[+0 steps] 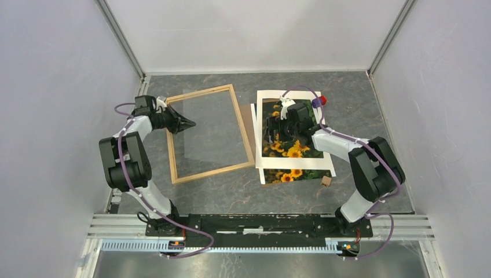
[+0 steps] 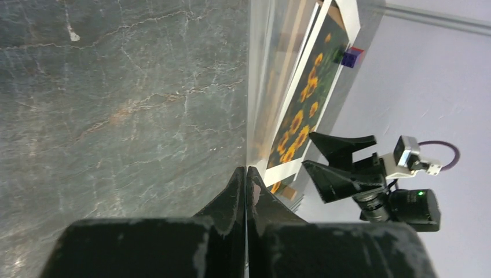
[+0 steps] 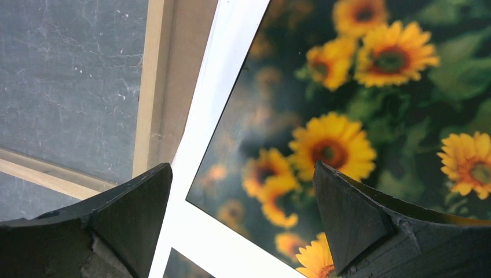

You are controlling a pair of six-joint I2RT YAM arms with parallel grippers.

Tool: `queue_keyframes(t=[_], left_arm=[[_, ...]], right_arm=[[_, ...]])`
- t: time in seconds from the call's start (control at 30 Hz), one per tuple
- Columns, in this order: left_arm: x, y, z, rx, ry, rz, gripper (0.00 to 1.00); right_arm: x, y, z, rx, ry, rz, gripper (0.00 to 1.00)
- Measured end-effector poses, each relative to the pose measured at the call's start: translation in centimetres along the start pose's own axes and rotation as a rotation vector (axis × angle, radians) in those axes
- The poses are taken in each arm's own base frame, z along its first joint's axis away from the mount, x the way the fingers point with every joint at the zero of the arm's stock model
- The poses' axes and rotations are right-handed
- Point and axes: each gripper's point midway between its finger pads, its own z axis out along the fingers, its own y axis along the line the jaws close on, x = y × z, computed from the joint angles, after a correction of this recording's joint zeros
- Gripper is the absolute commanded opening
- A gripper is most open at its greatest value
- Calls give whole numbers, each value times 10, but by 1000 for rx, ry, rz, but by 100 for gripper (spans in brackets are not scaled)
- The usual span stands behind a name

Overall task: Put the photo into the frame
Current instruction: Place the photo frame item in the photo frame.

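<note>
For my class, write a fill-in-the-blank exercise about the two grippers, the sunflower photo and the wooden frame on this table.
1. The right gripper hangs over the sunflower photo with its jaws ___.
2. The left gripper, at the wooden frame, has its jaws ___.
3. Seen from the top camera, the photo lies to the ___ of the frame.
4. The mat border lying on the photo is coloured ___.

Missing words: open; shut; right; white.
</note>
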Motion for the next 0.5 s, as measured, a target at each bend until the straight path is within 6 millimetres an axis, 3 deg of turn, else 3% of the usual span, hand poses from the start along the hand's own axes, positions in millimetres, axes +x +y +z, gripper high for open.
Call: queue_keyframes(t=[0.33, 0.5], left_arm=[[9, 34, -4, -79, -10, 52, 2], [12, 39, -7, -89, -26, 78, 2]], right_arm=[[8, 0, 5, -27, 22, 7, 98], [7, 1, 6, -34, 17, 3, 98]])
